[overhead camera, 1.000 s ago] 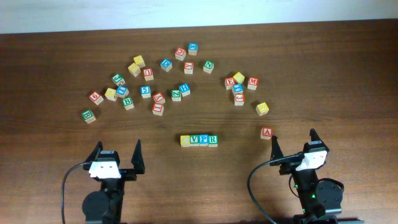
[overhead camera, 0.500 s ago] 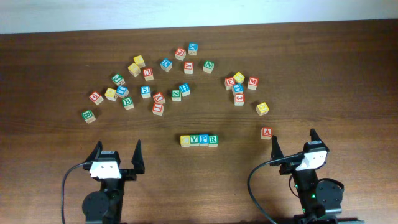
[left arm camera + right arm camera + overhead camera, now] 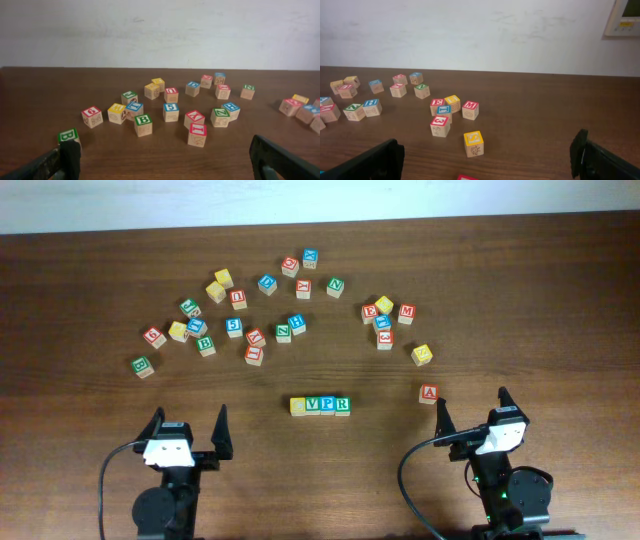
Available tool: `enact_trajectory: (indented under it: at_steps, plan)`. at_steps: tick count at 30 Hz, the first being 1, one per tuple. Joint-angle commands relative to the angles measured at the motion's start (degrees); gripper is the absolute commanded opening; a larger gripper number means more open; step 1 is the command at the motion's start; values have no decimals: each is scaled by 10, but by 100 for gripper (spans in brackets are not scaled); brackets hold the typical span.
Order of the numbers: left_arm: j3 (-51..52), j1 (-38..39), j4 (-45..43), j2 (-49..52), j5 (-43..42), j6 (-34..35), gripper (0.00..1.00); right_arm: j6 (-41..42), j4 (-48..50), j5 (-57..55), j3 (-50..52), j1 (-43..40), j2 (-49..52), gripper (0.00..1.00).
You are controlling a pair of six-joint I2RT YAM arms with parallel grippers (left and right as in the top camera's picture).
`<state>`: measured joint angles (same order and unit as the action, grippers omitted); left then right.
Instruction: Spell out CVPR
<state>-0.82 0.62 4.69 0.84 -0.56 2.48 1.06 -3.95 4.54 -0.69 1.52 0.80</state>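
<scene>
A row of letter blocks [image 3: 320, 405] lies in the middle of the table: a yellow block, then green V, blue P, green R, touching side by side. My left gripper [image 3: 187, 430] is open and empty at the front left, well clear of the row. My right gripper [image 3: 471, 410] is open and empty at the front right. A red A block [image 3: 428, 393] lies just ahead of the right gripper's left finger. The row is out of view in the left wrist view, and only a sliver of it shows in the right one.
Many loose letter blocks are scattered across the far half of the table [image 3: 560, 300]: a left cluster with a green B block [image 3: 67, 136], a middle group [image 3: 265, 283], a right group [image 3: 445, 107] and a yellow block [image 3: 473, 143].
</scene>
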Motion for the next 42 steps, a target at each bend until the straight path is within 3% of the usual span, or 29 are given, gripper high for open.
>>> enact_trajectory:
  at_steps: [1, 10, 42]
  plan:
    - [3, 1, 2, -6, 6, 26, 99, -2, -2, 3, 4, -4, -6, 98]
    - [3, 1, 2, -6, 10, -7, 99, -2, -2, 3, 4, -4, -6, 98]
    - [3, 1, 1, -5, 8, -7, 99, -2, -3, -7, 4, -30, -6, 98]
